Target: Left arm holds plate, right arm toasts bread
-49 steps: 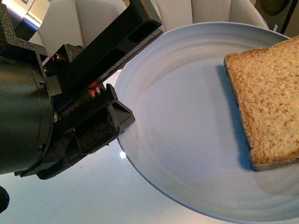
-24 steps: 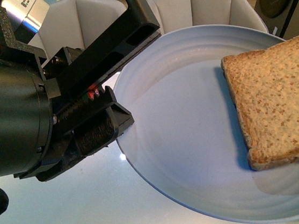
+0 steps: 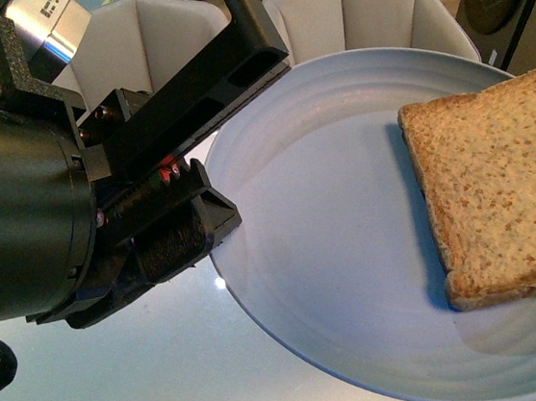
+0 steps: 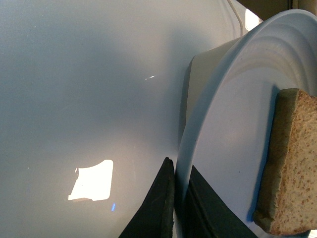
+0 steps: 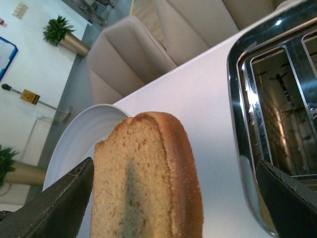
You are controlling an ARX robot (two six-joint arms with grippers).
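At plate (image 3: 332, 251) rim, left gripper (image 3: 238, 126) stays pinched; right gripper (image 5: 174, 171) spread around bread (image 3: 499, 184), barely shifted.

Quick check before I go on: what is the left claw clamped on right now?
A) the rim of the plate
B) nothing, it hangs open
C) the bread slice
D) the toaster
A: in the left wrist view the left claw has one black jaw on each side of the rim of the plate, and the bread is apart from them.
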